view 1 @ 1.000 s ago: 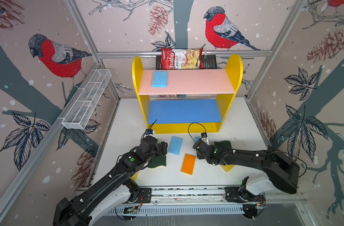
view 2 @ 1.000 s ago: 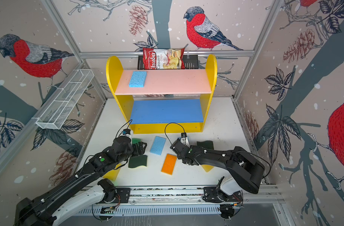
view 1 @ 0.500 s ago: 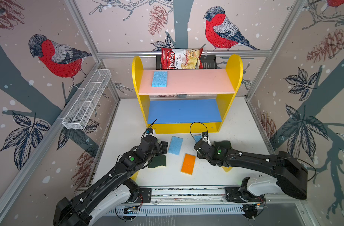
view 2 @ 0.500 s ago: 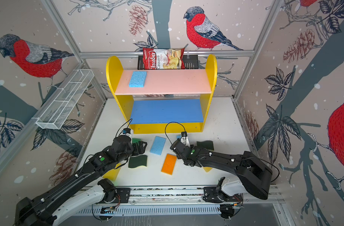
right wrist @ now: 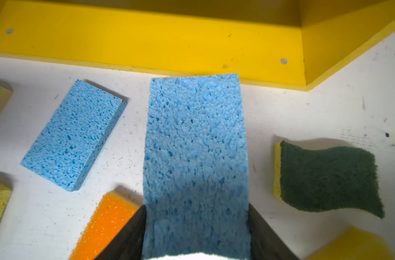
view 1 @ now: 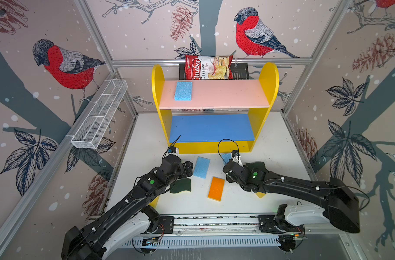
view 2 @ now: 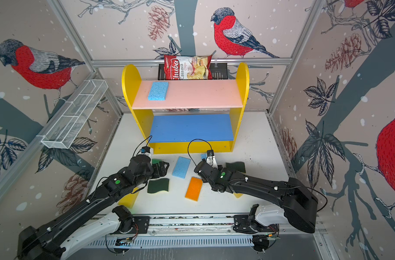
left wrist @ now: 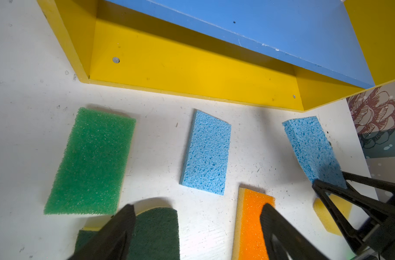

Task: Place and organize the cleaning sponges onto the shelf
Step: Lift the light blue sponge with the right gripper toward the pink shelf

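In both top views the shelf (view 1: 268, 76) stands at the back of the table (view 1: 273, 144), and a shelved sponge (view 1: 183, 90) lies flat at the left end of its pink board (view 1: 225, 95). The right gripper (view 1: 233, 161) sits just in front of the yellow base and pinches the held sponge (view 1: 226, 157), of which only a blue corner shows. The left gripper (view 1: 188, 168) is spread and empty beside the loose blue sponge (view 1: 201, 167). The wavy sponge (view 1: 180, 185) and orange sponge (view 1: 216, 188) lie nearer the robot. In the left wrist view the left fingers (left wrist: 115, 234) stand wide apart with nothing between them, over the wavy and orange sponges. The green sponge (left wrist: 90, 162) and the loose blue one lie ahead, their long axes running roughly toward the shelf. The held sponge (left wrist: 313, 148) hangs tilted off to the side. In the right wrist view the jaws press on the two long sides of the held sponge (right wrist: 195, 146). Its long axis runs straight out from the gripper toward the base (right wrist: 147, 40), and its far end overlaps the base's front edge. The shelf therefore lies dead ahead of the right gripper, the nearer arm for this piece. The pink board is higher and farther back, so the move likely calls for a lift, then an end-first reach to the free space beside the shelved sponge.
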Controlling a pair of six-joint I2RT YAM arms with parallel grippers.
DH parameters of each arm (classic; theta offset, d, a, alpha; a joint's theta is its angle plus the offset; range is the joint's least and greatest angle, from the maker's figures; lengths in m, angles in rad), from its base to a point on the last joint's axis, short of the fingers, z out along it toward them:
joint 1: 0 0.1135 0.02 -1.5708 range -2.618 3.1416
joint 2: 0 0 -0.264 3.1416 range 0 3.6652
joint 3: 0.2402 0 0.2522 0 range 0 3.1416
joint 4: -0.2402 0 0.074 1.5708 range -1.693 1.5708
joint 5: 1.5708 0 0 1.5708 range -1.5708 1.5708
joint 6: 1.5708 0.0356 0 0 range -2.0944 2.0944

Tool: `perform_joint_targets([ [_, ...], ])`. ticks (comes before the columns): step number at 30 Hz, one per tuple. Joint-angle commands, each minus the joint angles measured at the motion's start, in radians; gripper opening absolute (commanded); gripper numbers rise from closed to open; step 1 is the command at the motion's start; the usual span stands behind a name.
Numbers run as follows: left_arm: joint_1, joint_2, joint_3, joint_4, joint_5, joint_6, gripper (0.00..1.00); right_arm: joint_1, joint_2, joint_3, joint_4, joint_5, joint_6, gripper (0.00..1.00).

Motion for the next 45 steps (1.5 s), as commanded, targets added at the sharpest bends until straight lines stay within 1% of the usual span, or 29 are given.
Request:
perform_joint_targets([
  [1, 0.0, 0.001, 0.016, -0.003, -0.001, 0.015, 0.88, 0.014, -0.025, 0.033, -0.07, 0.036, 0.006, 0.66],
  [2, 0.0, 0.002, 0.019, -0.003, 0.0, 0.017, 0.88, 0.019, -0.056, 0.041, -0.077, 0.033, -0.002, 0.66],
  [9, 0.0, 0.0, 0.044, -0.019, -0.005, 0.023, 0.88, 0.05, -0.149, 0.129, -0.149, 0.043, -0.03, 0.66],
  [20, 0.0, -0.018, 0.077, -0.043, -0.006, 0.032, 0.88, 0.068, -0.305, 0.248, -0.149, -0.012, -0.151, 0.66],
  [29, 0.0, -0.007, 0.083, -0.048, 0.017, 0.038, 0.88, 0.068, -0.35, 0.394, -0.167, 0.007, -0.228, 0.67],
  [35, -0.001, -0.013, 0.093, -0.052, 0.018, 0.04, 0.88, 0.069, -0.351, 0.468, -0.174, 0.017, -0.281, 0.66],
  [45, 0.0, 0.014, 0.131, -0.041, 0.035, 0.055, 0.88, 0.054, -0.349, 0.584, -0.156, 0.141, -0.387, 0.68],
])
